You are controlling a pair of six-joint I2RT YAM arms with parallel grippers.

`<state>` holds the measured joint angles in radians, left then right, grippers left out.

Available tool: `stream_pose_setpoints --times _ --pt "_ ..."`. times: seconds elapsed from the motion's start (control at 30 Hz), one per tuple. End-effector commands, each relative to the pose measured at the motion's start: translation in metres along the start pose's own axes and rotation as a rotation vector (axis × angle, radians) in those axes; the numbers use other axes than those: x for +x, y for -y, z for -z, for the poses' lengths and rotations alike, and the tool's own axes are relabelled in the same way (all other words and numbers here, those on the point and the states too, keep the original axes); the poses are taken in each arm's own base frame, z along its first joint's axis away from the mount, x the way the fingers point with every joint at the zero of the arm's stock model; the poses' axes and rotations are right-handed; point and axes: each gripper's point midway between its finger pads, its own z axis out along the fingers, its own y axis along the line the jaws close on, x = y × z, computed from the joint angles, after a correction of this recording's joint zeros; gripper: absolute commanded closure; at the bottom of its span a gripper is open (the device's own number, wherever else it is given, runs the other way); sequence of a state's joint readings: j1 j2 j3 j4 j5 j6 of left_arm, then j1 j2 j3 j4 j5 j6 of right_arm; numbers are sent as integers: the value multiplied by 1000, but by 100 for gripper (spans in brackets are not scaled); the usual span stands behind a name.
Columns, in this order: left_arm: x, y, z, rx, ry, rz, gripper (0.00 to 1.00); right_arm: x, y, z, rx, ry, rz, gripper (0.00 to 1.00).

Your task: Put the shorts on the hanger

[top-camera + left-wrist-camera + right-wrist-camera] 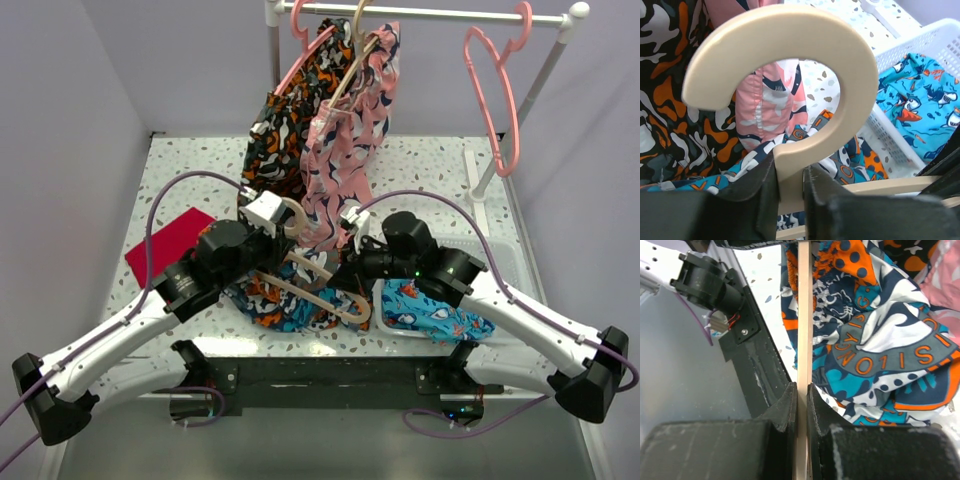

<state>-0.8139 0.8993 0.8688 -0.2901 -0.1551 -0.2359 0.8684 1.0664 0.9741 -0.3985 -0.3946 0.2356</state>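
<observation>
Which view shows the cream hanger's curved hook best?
Left wrist: the pale cream hanger's curved hook fills the frame, its neck clamped in the left gripper. Top external shows it small beside the gripper; right wrist shows only a straight bar.

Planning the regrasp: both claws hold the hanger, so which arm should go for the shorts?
Probably right: the right claw pinches the hanger by its thin bar, right beside the shorts, while the left claw grips the hook's neck, steadying it.

1. Overhead view: bright, even, diffuse lighting; only soft shadows on the table [430, 165].
2. Wrist views: fingers [752, 200] in the foreground dark and blurred; hanger [790, 30] sharp, faint sheen along its top.
</observation>
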Motion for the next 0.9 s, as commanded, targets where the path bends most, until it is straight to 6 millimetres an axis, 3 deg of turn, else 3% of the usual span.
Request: stream_pose_setpoints --times 0.0,0.03,0.07,0.13,0.17,0.23,0.33,0.43,0.5,0.53,0.6,0.63,0.67,0.87 --pt "-22 -7 -2 -50 91 29 92 -27 -12 10 -24 105 54 100" --pt "-23 -9 -1 -59 96 31 100 -28 -9 11 -4 108 49 100" --pt "-25 -15 0 -90 105 36 100 -30 -8 12 6 110 44 96" --pt "-29 -22 4 -132 125 57 100 -40 -3 21 65 143 41 80" --pt "-30 -31 5 -186 136 69 100 -44 -1 25 87 161 36 63" --pt "-30 -41 8 -245 140 103 100 -58 -1 42 128 211 41 52" --pt "-28 -56 11 -344 139 135 100 -74 -11 64 129 288 64 45" --pt "-28 -65 13 -400 142 149 100 -73 -26 69 75 286 86 43" --pt "-26 -71 13 -445 139 158 100 -66 -27 60 79 279 91 43" --pt "-25 -72 13 -453 137 165 100 -57 -38 51 54 254 107 43" --pt "-23 -75 11 -477 125 162 100 -46 -31 29 143 212 127 43" --pt "-22 -76 10 -487 121 166 100 -33 -49 18 124 178 168 43" --pt "-21 -79 10 -505 113 167 100 -24 -48 2 169 140 198 43" --pt "-23 -78 9 -511 87 166 100 -2 -59 -37 304 157 290 41"
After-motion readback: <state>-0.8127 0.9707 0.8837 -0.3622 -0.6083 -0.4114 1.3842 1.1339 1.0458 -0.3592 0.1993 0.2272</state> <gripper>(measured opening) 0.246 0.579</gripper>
